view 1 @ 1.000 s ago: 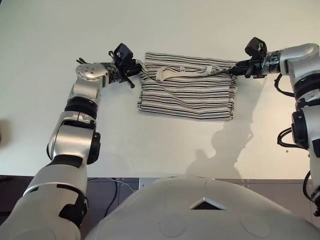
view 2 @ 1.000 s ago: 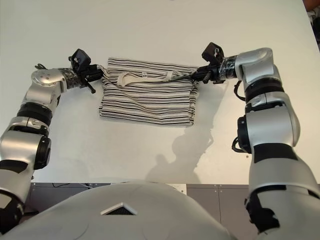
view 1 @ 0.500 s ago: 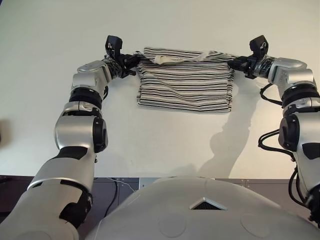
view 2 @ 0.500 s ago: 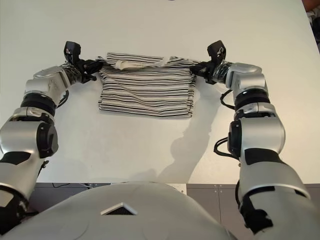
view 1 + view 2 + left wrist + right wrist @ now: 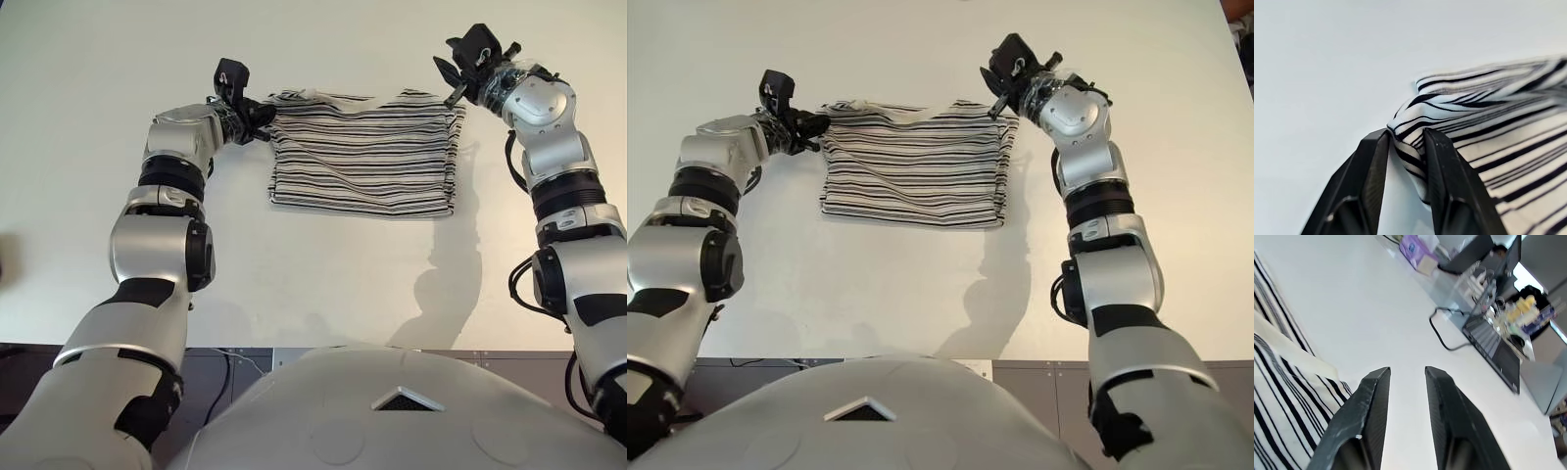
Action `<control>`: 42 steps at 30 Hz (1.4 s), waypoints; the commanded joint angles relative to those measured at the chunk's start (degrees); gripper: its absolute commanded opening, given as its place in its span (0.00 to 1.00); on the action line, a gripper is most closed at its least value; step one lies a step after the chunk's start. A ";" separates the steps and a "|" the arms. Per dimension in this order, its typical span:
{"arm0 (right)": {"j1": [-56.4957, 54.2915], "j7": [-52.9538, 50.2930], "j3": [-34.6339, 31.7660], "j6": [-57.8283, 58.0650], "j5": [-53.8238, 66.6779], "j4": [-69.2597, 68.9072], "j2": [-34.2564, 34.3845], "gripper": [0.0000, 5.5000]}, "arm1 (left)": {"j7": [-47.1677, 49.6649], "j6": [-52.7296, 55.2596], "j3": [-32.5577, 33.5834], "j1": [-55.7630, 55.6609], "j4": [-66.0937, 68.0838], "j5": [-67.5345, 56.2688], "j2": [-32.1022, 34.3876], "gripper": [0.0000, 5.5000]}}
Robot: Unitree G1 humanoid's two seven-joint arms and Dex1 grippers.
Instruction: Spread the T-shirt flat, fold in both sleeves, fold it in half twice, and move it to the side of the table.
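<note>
**Q:** State the position of the load.

**A:** The white surface [image 5: 294, 274] carries the striped T-shirt [image 5: 362, 152]. The T-shirt is folded into a rectangle. It lies on the far half of the surface, roughly midway between the left and right edges.

**Q:** State the condition of each claw.

**A:** The left claw [image 5: 1406, 134] is closed on the T-shirt's far left corner, with the fabric pinched between both fingers. The right claw [image 5: 1406, 371] is near the far right corner. Its fingers are parted and nothing is between them.

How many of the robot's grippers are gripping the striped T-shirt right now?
1. The left gripper pinches the T-shirt at its far left corner; the right gripper is open, near the far right corner.
</note>
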 commanded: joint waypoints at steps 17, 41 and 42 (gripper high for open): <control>-2.89 33.55 20.97 -21.62 -17.41 15.36 -15.12 0.23 | -1.12 -16.78 -13.04 16.23 -46.09 14.61 8.40 0.23; 20.58 49.44 14.33 26.37 14.04 -50.49 -10.80 0.23 | -2.22 -3.83 -5.73 58.04 -90.32 18.65 20.48 0.23; 20.57 49.86 12.52 27.64 15.45 -52.60 -12.53 0.23 | -3.36 -4.30 -5.38 59.88 -91.58 18.37 21.54 0.23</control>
